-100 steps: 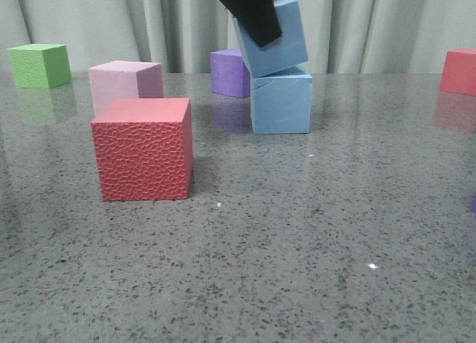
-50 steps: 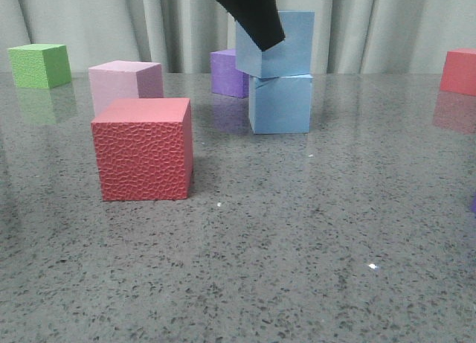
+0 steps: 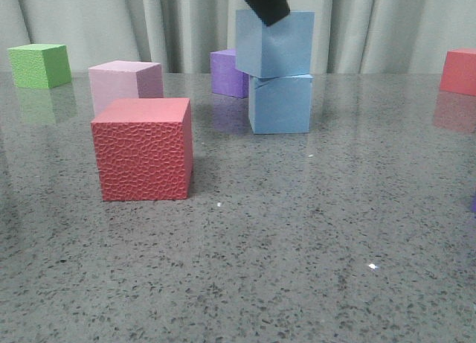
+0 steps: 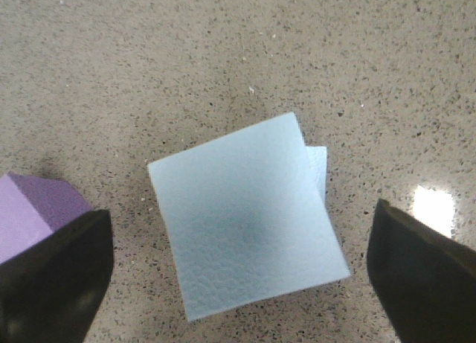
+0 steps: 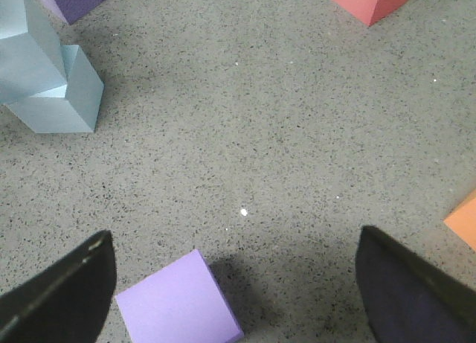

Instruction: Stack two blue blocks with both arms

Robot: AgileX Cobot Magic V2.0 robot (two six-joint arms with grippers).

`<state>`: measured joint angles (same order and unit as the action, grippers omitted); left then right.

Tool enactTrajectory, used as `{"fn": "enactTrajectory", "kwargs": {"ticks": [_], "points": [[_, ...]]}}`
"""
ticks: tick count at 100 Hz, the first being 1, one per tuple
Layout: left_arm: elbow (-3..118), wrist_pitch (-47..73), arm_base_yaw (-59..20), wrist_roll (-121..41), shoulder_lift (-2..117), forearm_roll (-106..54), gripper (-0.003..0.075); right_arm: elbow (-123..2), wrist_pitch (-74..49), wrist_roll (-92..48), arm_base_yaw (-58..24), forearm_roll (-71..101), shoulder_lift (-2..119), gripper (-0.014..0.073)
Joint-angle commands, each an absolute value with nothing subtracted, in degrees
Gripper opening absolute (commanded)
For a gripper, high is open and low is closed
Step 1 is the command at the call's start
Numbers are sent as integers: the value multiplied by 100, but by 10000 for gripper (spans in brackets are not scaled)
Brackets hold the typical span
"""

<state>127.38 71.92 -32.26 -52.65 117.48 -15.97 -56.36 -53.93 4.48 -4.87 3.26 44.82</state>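
The upper blue block [image 3: 274, 44] sits on the lower blue block [image 3: 280, 103], twisted a little off square so a corner of the lower one peeks out, which suggests it has been set down and let go: the left gripper [image 4: 238, 272] hangs above it with jaws wide apart, touching neither side. Behind and left of the stack stands a purple cube [image 3: 229, 73] (partly hidden by the stack). The right gripper [image 5: 234, 298] also stands open, well away from the stack over a lilac cube [image 5: 177, 301], and only a fingertip of the left arm shows from the front.

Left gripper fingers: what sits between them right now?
In the left wrist view, the upper blue block lies between the open left gripper fingers, touching neither, with bare table either side. The lower blue block peeks out beneath.
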Motion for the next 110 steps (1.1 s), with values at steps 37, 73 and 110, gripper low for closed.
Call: {"fn": "enactTrajectory", "kwargs": {"ticks": [37,73,110], "points": [[13477,7274,-3063,-3577,10853,-619,663,-5767,-4993,423,-475,322,4463,647],[13477,6991,-1914,-1933,10590,-616,663,-5767,-4999,423,-475,322,4463,647],[13453,7331,-1024,-1344,10195,-604,660,-5767,-4999,418,-475,314,4463,647]]}}
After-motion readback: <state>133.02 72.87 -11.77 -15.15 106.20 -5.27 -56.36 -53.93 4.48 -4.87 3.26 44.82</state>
